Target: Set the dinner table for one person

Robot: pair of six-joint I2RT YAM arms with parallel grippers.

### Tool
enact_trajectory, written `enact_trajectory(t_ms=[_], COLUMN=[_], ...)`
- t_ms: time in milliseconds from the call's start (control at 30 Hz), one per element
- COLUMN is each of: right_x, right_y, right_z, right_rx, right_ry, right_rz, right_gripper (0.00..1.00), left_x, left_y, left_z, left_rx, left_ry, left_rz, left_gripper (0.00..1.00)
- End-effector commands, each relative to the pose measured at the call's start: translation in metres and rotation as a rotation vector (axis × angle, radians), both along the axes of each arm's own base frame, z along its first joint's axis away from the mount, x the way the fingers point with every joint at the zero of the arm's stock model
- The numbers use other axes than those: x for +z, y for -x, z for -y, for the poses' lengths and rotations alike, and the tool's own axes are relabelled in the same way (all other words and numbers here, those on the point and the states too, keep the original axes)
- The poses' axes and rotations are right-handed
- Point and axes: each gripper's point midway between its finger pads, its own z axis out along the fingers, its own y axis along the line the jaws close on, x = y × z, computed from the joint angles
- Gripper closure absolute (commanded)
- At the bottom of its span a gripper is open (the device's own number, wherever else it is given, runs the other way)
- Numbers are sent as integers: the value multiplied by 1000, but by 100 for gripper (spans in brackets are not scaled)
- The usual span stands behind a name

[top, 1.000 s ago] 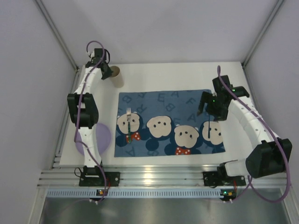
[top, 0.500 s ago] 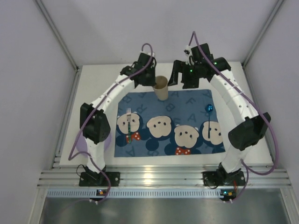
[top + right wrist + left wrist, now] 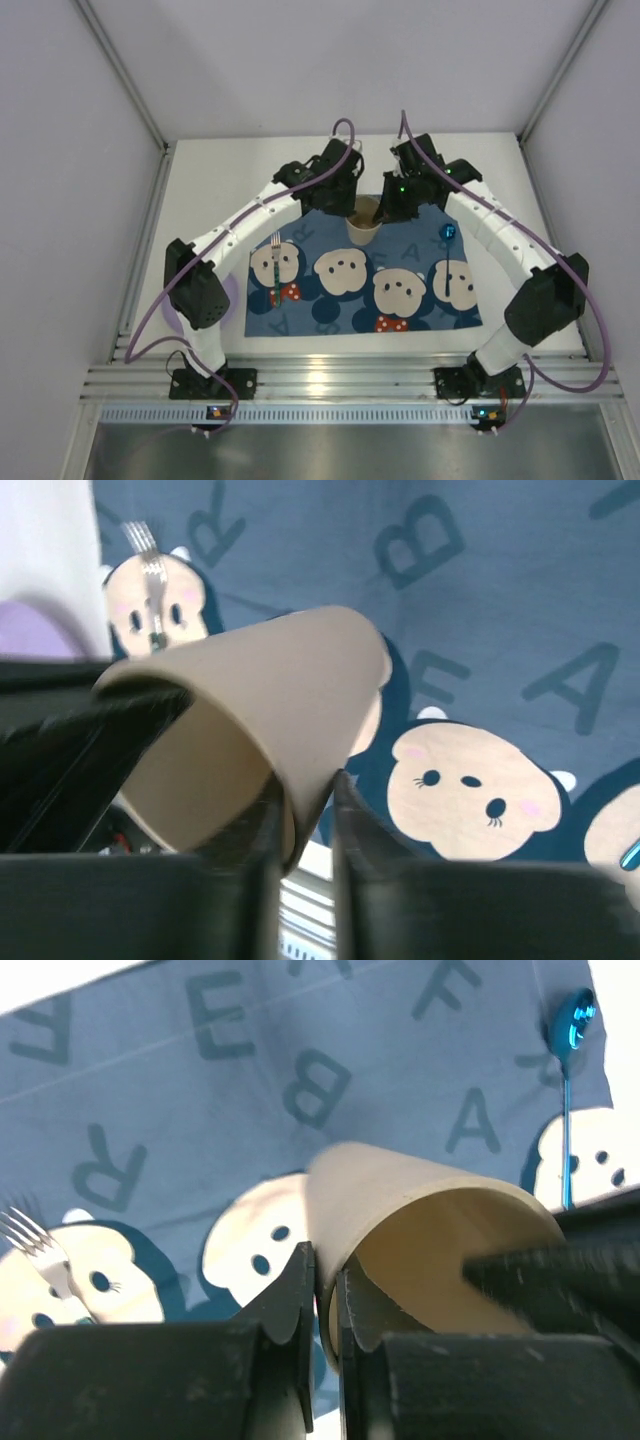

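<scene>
dinner table: white top that fills the cell floor ahead of both arm bases, metal rail on the near edge. The blue placemat lies flat on it, centred.

Cup is off the table, in the air over the far edge of the placemat, tilted with its mouth toward the wrists.

Left gripper: jaws nearly closed, pinching the cup wall at the rim, one finger inside and one outside. Right gripper: same sort of pinch on the opposite side of the rim, jaws narrow with the paper wall between them. So both hold one cup, which looks like mid-handover.

Risks, as I judge them:
- Two pinches on one thin paper rim. Any relative motion between the arms likely creases or tears it.
- If one side lets go while the other's bite is shallow, the tilted cup swings or drops onto the placemat and rolls.
- The wrists are very close, so fingers could clash on retreat.
- The cup goes down tilted and tips over.
- The spoon is just right of the right gripper, and a low sweep could knock it.

Counts: 1 table, 1 placemat, 1 cup, 1 fork on the mat's left side, 1 spoon on its right, 1 purple plate at the left, partly under the left arm. 2 grippers. No knife in view.
</scene>
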Motion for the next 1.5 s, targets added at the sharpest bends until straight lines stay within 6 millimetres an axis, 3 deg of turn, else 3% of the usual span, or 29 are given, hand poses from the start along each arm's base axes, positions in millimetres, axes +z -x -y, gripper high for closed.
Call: enact_trajectory(t_ms=[0,33,100,133,167,267,300,367,500,567,600,667,700,733,767,800,833,1000,1167,1200,1267,1300,1400,1467], right_x=[-12,-13,-11,-10,-3,7,3,5,-16,-26,-33,-44,-47,-49,-49,-55,-55,-64,-82,-86,-83,-79,-58,-37], right_y=[18,18,18,16,13,1,-8,-17,-45,-57,-64,-76,-83,-88,-95,-101,-108,-130,-129,-126,-125,-124,-122,-116], right_z=[26,27,27,28,29,37,46,56,96,107,120,131,144,150,153,161,162,166,170,172,170,169,164,158], right_rx=[-3,-6,-7,-13,-16,-25,-50,-59,-155,-187,-217,-250,-287,-313,-326,-352,-368,-398,-412,-414,-408,-410,-411,-408], right_ry=[109,115,115,123,125,188,240,290,363,354,349,336,333,322,307,301,289,293,321,331,323,319,290,271], right_rz=[4,5,16,25,44,79,85,93,49,46,29,15,4,-3,-1,-13,-1,-1,-37,-51,-46,-39,-6,25], right_gripper=[100,100,100,100,100,100,100,100,100,100,100,100,100,100,100,100,100,100,100,82,56,35,18,16], left_x=[63,65,64,64,66,72,76,83,91,94,78,78,54,60,55,33,38,7,-30,-36,-53,-59,-76,-86], left_y=[-6,-4,0,1,3,4,3,5,13,18,23,32,39,44,48,57,63,87,102,103,107,109,110,108], left_z=[-13,-12,-9,-9,-8,-18,-22,-36,-70,-98,-109,-140,-154,-181,-194,-208,-227,-253,-260,-261,-262,-262,-264,-265], left_rx=[73,70,68,71,74,113,128,166,264,338,374,445,480,548,582,609,656,667,681,697,707,713,718,719], left_ry=[104,108,109,106,106,96,92,61,9,-7,-24,8,-14,20,31,11,30,-73,-132,-129,-129,-129,-146,-173], left_rz=[127,126,121,122,125,141,152,172,195,205,170,160,110,120,106,58,75,22,-59,-73,-108,-124,-166,-188], left_gripper=[100,98,84,72,48,13,8,5,3,3,3,4,4,4,5,5,5,6,6,6,7,7,8,9])
